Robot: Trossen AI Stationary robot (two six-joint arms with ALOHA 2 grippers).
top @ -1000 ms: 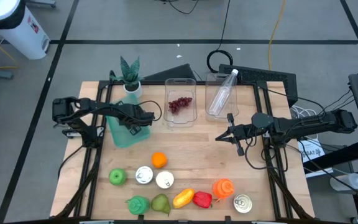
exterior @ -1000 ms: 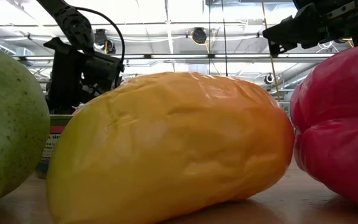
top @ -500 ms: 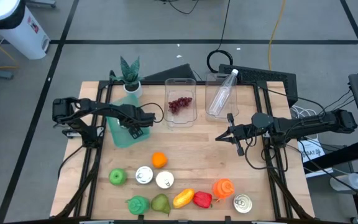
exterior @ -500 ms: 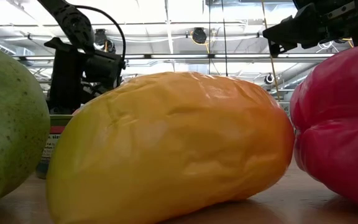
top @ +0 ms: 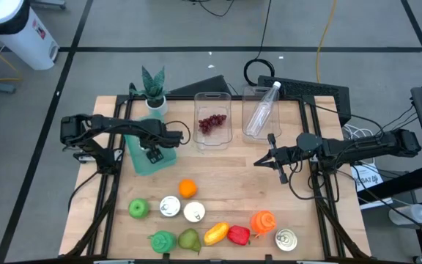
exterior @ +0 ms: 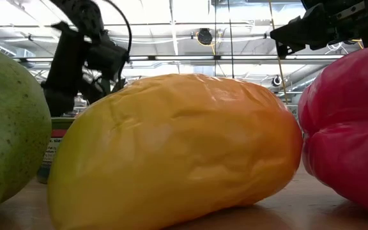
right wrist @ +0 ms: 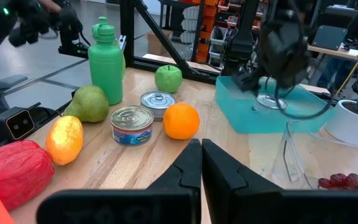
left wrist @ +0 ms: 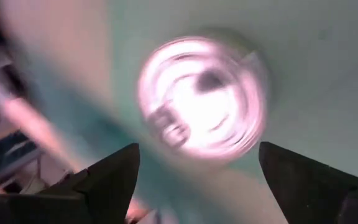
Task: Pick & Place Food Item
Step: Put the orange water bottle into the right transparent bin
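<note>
Left gripper (top: 154, 155): over the teal tray (top: 139, 163), fingers spread, nothing held.
Can (left wrist: 202, 99): directly below the left gripper, lying in the tray.
Right gripper (top: 261, 160): fingers together and empty, above bare table (top: 233, 183), well apart from the tray.

Bright, even overhead light falls on the table (top: 233, 183), leaving only soft shadows. The left wrist view is heavily motion-blurred, with glare on a round tin (left wrist: 202, 102).
</note>
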